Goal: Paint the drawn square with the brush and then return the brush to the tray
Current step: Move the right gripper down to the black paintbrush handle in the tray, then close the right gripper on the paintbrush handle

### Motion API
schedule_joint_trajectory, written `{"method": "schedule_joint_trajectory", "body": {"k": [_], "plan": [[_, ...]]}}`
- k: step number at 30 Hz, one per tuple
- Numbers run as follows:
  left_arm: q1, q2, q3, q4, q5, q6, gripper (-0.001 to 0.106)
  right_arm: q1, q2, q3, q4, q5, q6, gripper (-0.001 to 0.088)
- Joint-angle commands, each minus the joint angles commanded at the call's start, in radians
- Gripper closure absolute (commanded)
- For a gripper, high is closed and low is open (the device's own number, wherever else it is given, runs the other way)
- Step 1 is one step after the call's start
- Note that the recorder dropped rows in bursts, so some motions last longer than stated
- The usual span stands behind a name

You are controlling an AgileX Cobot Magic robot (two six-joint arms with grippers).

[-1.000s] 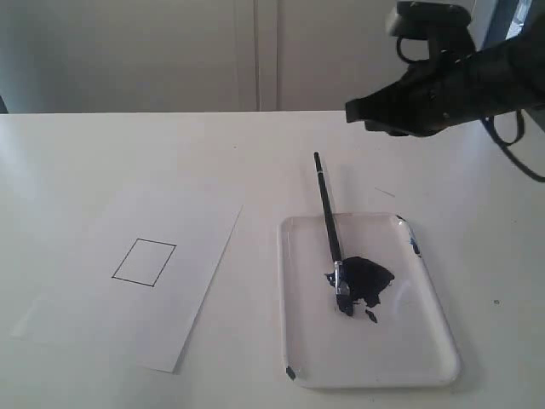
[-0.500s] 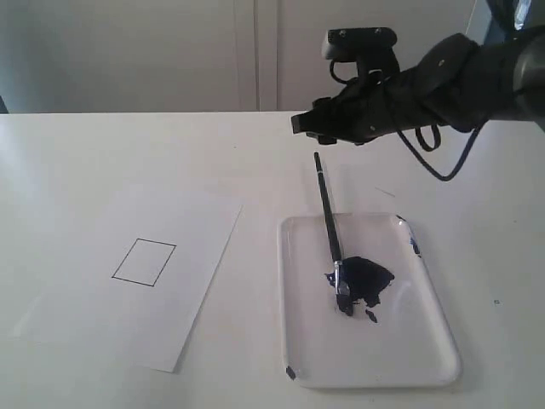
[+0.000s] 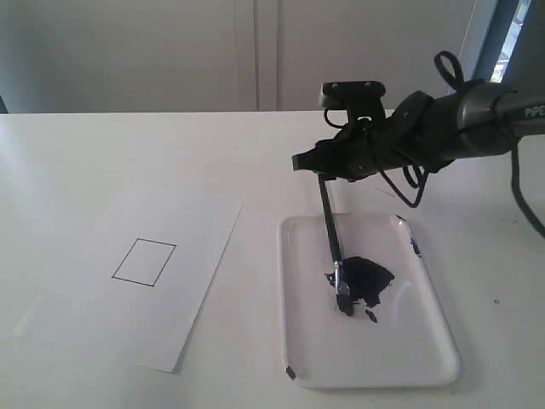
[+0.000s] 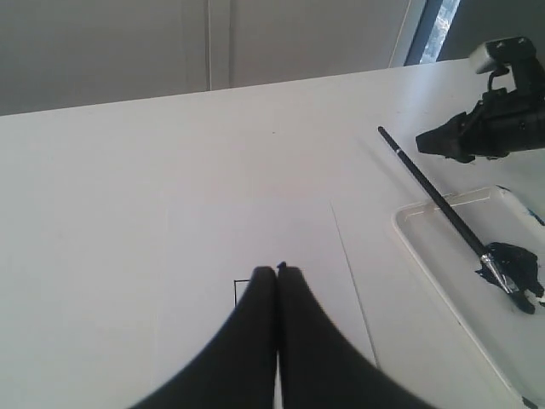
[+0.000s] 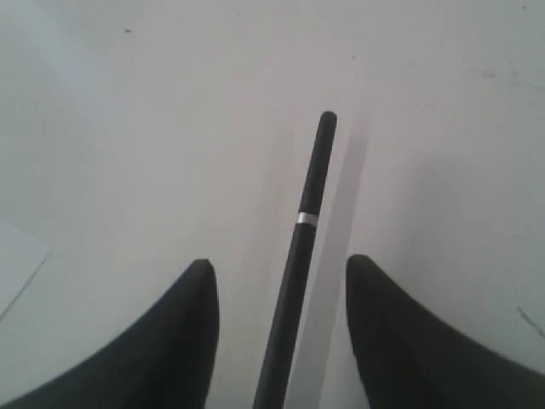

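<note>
The brush (image 3: 330,230) lies with its dark tip in the paint blot (image 3: 373,277) on the white tray (image 3: 426,349), its black handle sticking out over the tray's far rim. My right gripper (image 3: 312,162) hovers low over the handle's far end. Its jaws are open, one on each side of the brush (image 5: 302,247), without touching it. The right gripper (image 5: 279,266) holds nothing. The drawn square (image 3: 144,262) on the paper is white inside. My left gripper (image 4: 277,271) is shut and empty away from the paper, hiding most of the square (image 4: 241,287) only in its own wrist view.
The white paper sheet (image 3: 183,213) lies left of the tray on the white table. A black cable (image 3: 409,192) loops down from the right arm near the tray's far rim. A pale wall stands behind the table.
The right arm has swung down and leftward from the upper right to the brush handle's far end, and its jaws have opened. Brush, tray and paper have not moved.
</note>
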Motion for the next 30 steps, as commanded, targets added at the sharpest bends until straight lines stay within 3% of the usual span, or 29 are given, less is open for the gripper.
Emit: {"method": "schedule_joint_trajectory", "body": {"k": [16, 30], "plan": [[0.0, 0.0, 0.0, 0.0, 0.002, 0.0, 0.105, 0.0, 0.101, -0.173, -0.002, 0.041, 0.157, 0.0424], [0.0, 0.0, 0.0, -0.002, 0.008, 0.0, 0.105, 0.0, 0.183, -0.18, -0.03, -0.022, 0.14, 0.045]]}}
